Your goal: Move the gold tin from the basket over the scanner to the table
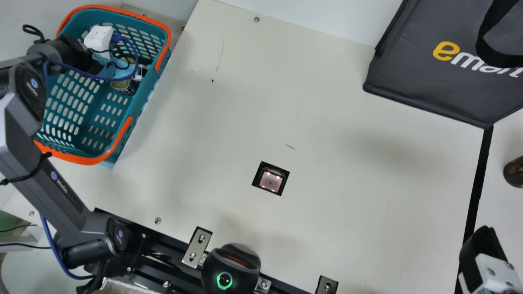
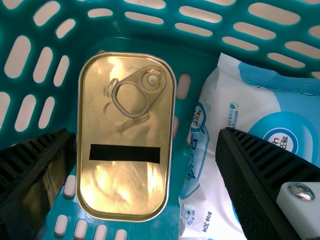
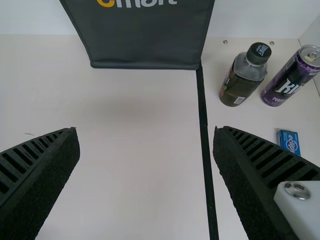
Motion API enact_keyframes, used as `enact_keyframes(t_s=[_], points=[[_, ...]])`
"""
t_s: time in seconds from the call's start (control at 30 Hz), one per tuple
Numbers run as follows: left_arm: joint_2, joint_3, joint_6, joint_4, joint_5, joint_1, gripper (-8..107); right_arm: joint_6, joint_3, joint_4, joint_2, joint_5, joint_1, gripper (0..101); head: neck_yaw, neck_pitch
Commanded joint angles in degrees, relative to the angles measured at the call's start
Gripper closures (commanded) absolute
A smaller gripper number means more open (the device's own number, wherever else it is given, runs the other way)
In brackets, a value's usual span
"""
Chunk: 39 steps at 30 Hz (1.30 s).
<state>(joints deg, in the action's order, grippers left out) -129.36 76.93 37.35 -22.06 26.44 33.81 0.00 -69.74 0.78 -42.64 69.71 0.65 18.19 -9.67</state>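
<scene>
1. I judge the job to be at its opening stage: the rectangular gold metal tin with a ring-pull lid (image 2: 122, 135) is inside the teal plastic basket with the orange rim (image 1: 73, 158), and my left pincer (image 2: 145, 137) is down in the basket with it.
2. Everything after the approach is left to do: grip the tin, lift it clear of the basket, pass it over the square lit scanner window (image 1: 270, 179), and set it on the cream worktop (image 1: 347, 183). In the main view the scanner lies well apart from the basket, to its right and lower down.
3. My left pincer is spread wide, with nothing held. Inside the basket, the tin lies in the span between its fingers, close beside one of them; I can't tell whether they touch. The other finger is over the white-and-blue soft plastic packet (image 2: 295, 115) just beside the tin.
4. I'd centre on the tin before closing, or that finger could snag the packet in the basket.
5. My right pincer (image 3: 146, 132) is also wide and empty, well apart from the basket, past the scanner.
</scene>
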Motion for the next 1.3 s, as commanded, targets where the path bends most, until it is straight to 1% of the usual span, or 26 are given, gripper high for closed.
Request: enact_keyframes(t_s=[0.0,0.23,0.5,0.73,0.97,1.0,1.27], points=[[-0.2,0.1,-0.9,0.7,-0.6,-0.1,9,0.0,0.0,0.0,0.0,0.0,0.0,6,0.2,1.7],[-1.2,0.8,-3.7,2.4,-1.3,-0.2,9,0.0,0.0,0.0,0.0,0.0,0.0,6,0.2,1.7],[-2.3,1.5,-4.9,2.8,-0.9,-0.5,9,0.0,0.0,0.0,0.0,0.0,0.0,6,0.2,1.7],[-2.3,1.2,-3.7,1.5,-0.8,-0.6,56,0.0,0.0,0.0,0.0,0.0,0.0,6,0.2,1.7],[-0.2,-0.3,-2.8,0.3,-1.3,-0.5,102,0.0,0.0,0.0,0.0,0.0,0.0,6,0.2,1.7],[0.3,-0.6,-2.8,0.1,-1.5,-0.5,107,0.0,0.0,0.0,0.0,0.0,0.0,6,0.2,1.7],[6.0,-3.9,-2.8,-1.3,-3.2,-0.6,107,0.0,0.0,0.0,0.0,-0.1,0.0,6,0.2,1.7]])
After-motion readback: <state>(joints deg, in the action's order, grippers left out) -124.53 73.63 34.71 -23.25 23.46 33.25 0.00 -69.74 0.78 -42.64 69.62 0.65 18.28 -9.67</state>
